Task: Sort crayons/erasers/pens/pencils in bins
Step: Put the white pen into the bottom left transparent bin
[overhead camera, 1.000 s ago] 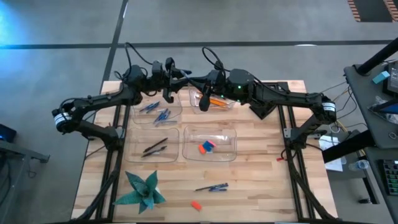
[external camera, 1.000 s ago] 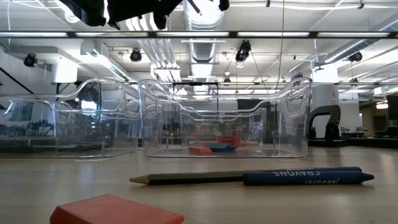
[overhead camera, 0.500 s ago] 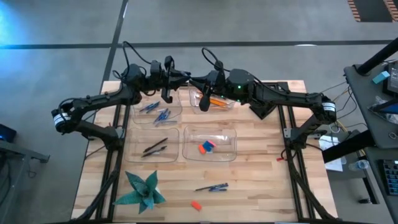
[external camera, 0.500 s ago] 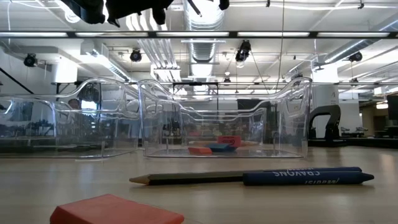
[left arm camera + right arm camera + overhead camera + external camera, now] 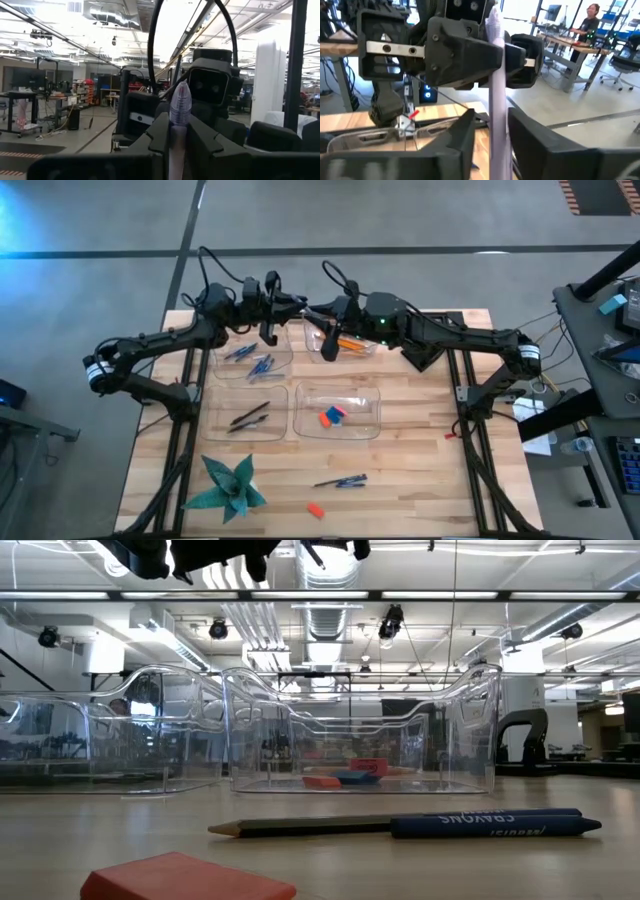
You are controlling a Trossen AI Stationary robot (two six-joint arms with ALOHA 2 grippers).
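High above the far bins my two grippers meet tip to tip. My left gripper (image 5: 180, 134) (image 5: 293, 306) is shut on a pale lilac pen (image 5: 179, 107). My right gripper (image 5: 492, 132) (image 5: 310, 312) is open, one finger on either side of the same pen (image 5: 496, 85), apart from it. Blue crayons lie in the far left bin (image 5: 220, 368). Orange pencils are in the far right bin (image 5: 372, 350), dark pens in the near left bin (image 5: 218, 425) and erasers in the near right bin (image 5: 372, 425). My left gripper pinches the pen's shaft (image 5: 176, 140) between its two fingers, just behind the pen's cone-shaped end (image 5: 180, 97). That end sticks out past the fingertips. The fingers come from the table's left, slanting a little upward. The pen is lifted clear, high above the bins.
A pencil (image 5: 300, 827) and a blue crayon (image 5: 490, 824) lie end to end on the wood near the front edge, with a red eraser (image 5: 315, 509) closer still. A green paper star (image 5: 232, 488) sits at the near left. A person stands far off in the room (image 5: 587, 20).
My left gripper has shut on the pen. After that my right gripper's fingers have spread apart off it. Both arms have kept their place, and the pen stays where it was, high above the far bins.
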